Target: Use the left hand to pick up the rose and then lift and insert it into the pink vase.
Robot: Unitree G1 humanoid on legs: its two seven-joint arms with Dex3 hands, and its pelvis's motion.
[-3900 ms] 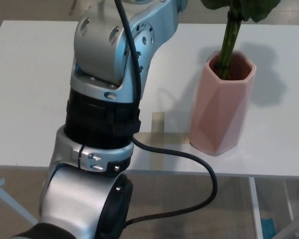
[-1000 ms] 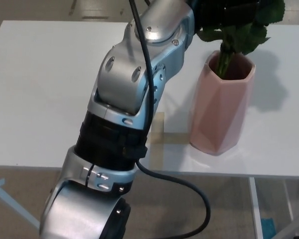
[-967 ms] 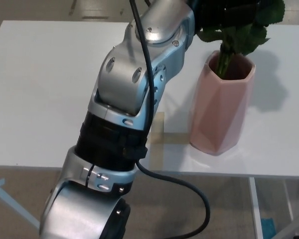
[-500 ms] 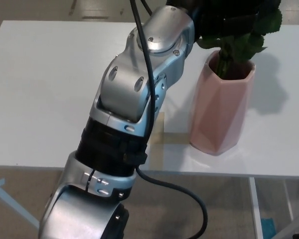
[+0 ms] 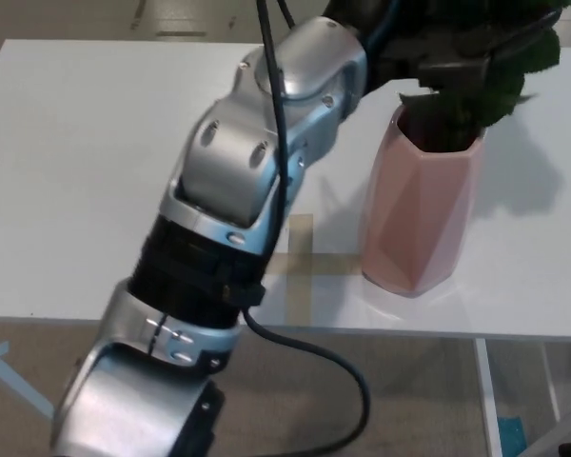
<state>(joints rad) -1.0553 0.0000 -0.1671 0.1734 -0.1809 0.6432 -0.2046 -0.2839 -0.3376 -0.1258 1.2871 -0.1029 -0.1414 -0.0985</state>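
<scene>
Lower now, rose [image 5: 495, 71] leaves crowd pink vase [image 5: 421, 205] (left hand's [image 5: 409, 43] fingers' grip unclear).

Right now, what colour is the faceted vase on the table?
Pale pink; the vase shows best in the head view.

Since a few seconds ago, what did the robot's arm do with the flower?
The silver left arm reached further toward the faceted pink vase, and the green-leaved rose sank lower, its leaves now at the rim. The left hand is still on it. The vase and the white table stayed put.
</scene>
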